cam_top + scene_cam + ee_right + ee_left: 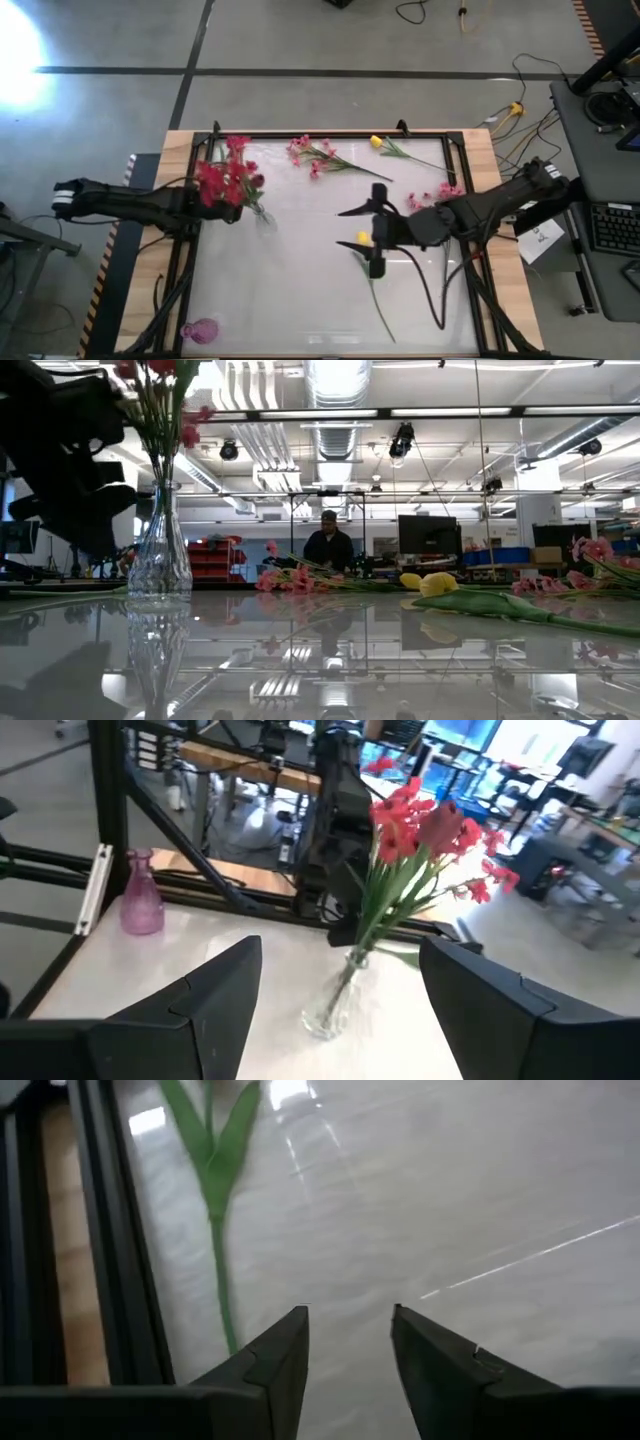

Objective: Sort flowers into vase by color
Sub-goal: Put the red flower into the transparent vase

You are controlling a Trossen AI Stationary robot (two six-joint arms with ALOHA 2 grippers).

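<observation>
From above, the glass worktop (pixel 300 290) is carrying a clear vase (pixel 263 217) at its left side, already filled with a bunch of red flowers (pixel 228 180), and the left claw (pixel 205 205) is sitting right by that bunch at the left edge. The right claw (pixel 372 228) is hanging over the middle of the worktop with its fingers spread wide, straddling a yellow tulip (pixel 363 238) whose green stem is trailing toward the near edge. A pink spray (pixel 315 155) and a second yellow tulip (pixel 377 142) are lying along the far side, another pink spray (pixel 440 193) is lying at the right, partly under the right arm, and a small pink vase (pixel 200 330) is standing at the near left corner. At table height, the clear vase (pixel 160 550) is standing upright on the left, with the yellow tulip buds (pixel 437 583) and pink blossoms (pixel 285 578) lying farther right, and a person (pixel 328 545) is standing in the room behind. Through the left wrist, the left claw (pixel 350 1350) is showing parted fingers holding nothing, with a green stem (pixel 218 1230) just beside it. Through the right wrist, the right claw (pixel 340 990) is gaping empty, facing the red flowers (pixel 420 830), the clear vase (pixel 335 1000) and the pink vase (pixel 141 900).
</observation>
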